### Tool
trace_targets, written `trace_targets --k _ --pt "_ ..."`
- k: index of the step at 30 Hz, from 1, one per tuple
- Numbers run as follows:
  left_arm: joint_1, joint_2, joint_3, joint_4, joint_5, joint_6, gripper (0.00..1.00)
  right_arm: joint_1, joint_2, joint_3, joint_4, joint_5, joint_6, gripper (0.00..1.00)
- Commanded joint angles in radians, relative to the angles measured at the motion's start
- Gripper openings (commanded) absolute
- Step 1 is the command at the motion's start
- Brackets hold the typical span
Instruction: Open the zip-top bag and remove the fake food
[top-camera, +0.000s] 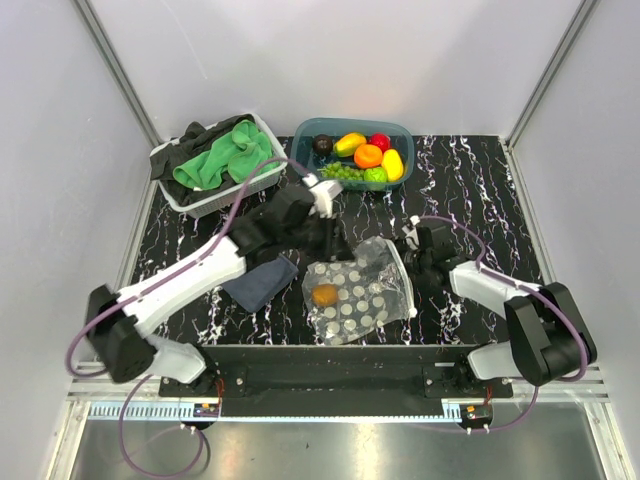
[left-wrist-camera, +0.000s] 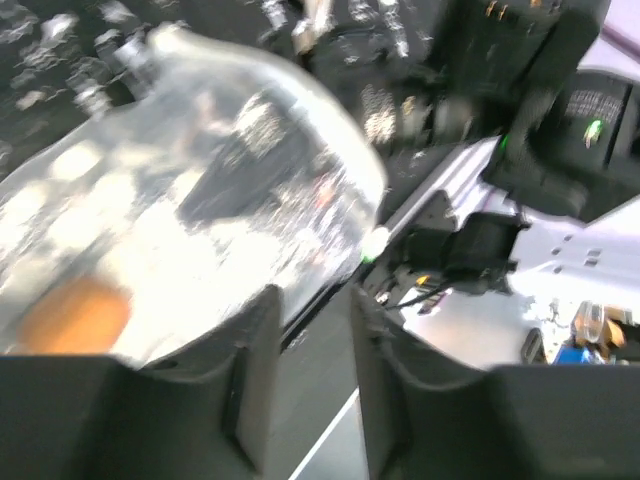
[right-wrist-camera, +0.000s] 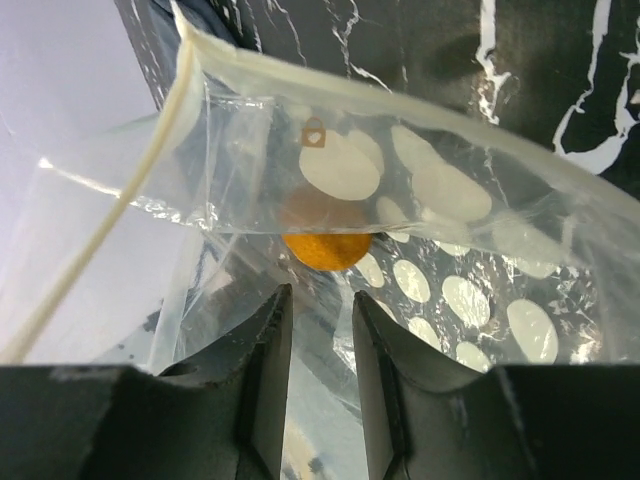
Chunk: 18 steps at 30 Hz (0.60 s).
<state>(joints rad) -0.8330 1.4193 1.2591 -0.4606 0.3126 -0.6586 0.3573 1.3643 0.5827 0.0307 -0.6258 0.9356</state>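
The bag (top-camera: 365, 295) lies mid-bench (top-camera: 470, 190) with an orange piece (right-wrist-camera: 325, 248) inside. The right end effector (right-wrist-camera: 320, 300) sits at the bag's gaping mouth, fingers slightly apart, film lying across the gap. The left end effector (left-wrist-camera: 315, 300) hangs over the bag's far-left edge, fingers apart and seemingly gripping nothing, though that view is blurred.

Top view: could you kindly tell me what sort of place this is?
Probably a robotics lab test cell: white walls on metal framing enclose a black marbled table, two robot arms are bolted at its near edge, and a tub of plastic fruit sits as a prop.
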Motion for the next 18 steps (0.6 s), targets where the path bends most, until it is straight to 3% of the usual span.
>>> trace_targets --k 1,10,18 --pt "0.051 -0.088 -0.162 -0.084 -0.072 0.048 0.25 0.005 0.019 -0.012 0.034 -0.049 -0.041 0.39" --pt "0.089 0.009 -0.25 -0.125 -0.142 0.108 0.15 0.003 0.073 0.014 0.044 -0.11 -0.09 0.55" --pt "0.087 0.108 -0.29 -0.099 -0.181 0.123 0.15 0.006 0.117 0.029 0.032 -0.164 -0.133 0.68"
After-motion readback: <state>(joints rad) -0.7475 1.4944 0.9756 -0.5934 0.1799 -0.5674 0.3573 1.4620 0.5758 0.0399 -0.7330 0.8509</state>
